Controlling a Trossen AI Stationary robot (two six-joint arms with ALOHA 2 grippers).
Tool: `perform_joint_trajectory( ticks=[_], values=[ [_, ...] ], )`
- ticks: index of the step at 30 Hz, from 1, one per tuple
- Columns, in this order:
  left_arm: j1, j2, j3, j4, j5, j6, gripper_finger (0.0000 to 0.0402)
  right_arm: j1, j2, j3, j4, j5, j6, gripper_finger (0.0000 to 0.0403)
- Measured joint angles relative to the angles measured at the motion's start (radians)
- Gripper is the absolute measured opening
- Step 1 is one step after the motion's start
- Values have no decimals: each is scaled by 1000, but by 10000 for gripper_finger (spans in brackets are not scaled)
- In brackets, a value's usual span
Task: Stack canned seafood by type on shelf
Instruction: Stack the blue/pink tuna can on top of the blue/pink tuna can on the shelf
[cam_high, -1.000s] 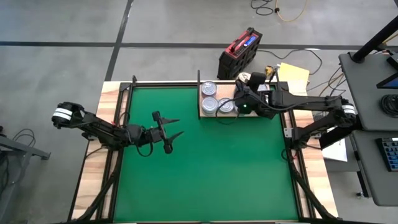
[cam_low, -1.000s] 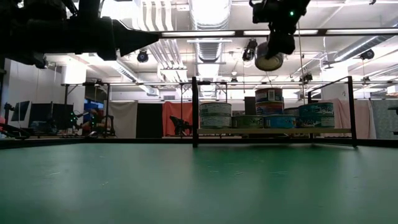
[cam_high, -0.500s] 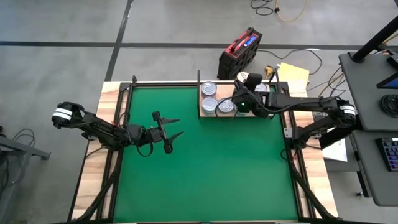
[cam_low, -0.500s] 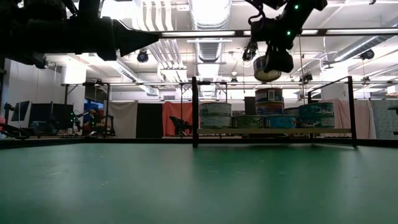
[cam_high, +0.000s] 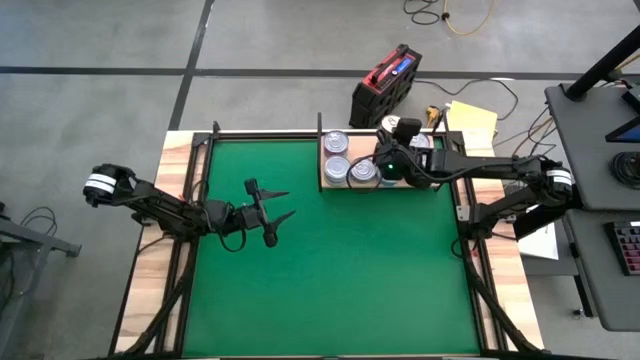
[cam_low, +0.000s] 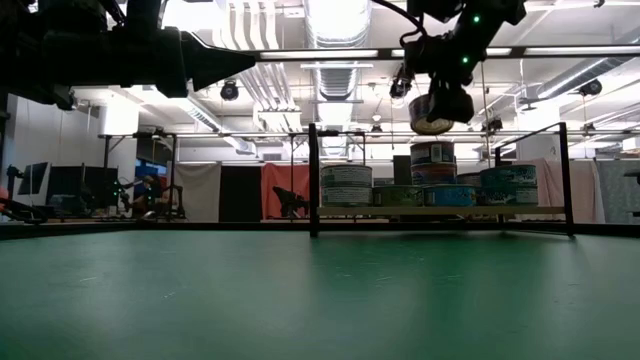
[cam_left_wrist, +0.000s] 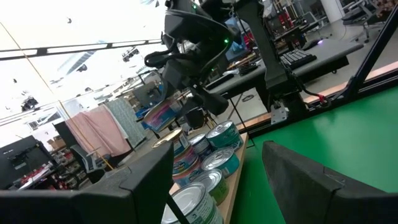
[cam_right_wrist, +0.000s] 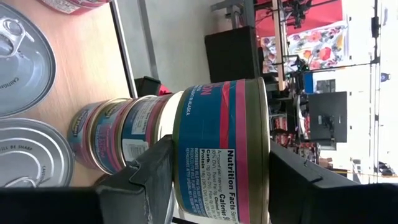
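My right gripper (cam_high: 386, 166) is shut on a can (cam_right_wrist: 221, 149) with a blue and red label. In the low view this can (cam_low: 432, 110) hangs above the shelf (cam_low: 440, 211), over a three-high stack of cans (cam_low: 432, 162). The shelf (cam_high: 325, 183) is a pale wooden board at the mat's far edge. Silver-lidded cans (cam_high: 337, 168) stand on it on their bases. My left gripper (cam_high: 277, 215) waits open above the green mat's left half, with nothing between its fingers. My right gripper pinches the can between its two fingers (cam_right_wrist: 152, 177), one on each flat end, beside the rim (cam_right_wrist: 178, 163). The label wall faces the wrist camera. The can is lifted clear of the shelf and of the stack below, and sits slightly tilted.
A black frame post (cam_low: 313, 180) stands at the shelf's left end and another (cam_low: 564, 178) at its right. The green mat (cam_high: 330, 270) spreads over the table's middle and near part. A red and black case (cam_high: 385, 85) lies on the floor beyond the table.
My right gripper has come down toward the shelf with the can and rolled a little, so the can's tilt has changed. The can stays clear of the stack below.
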Motion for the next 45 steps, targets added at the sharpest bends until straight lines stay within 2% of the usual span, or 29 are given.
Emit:
perform_joint_trajectory(
  ticks=[19,34,45],
  values=[
    [0,0,0,0,0,0,230,-46,0,-20,4,-8,-9,187],
    [0,0,0,-1,0,0,230,-51,0,-21,139,-57,-106,187],
    [0,0,0,-10,0,0,230,-52,0,-24,142,-61,-128,187]
  ],
)
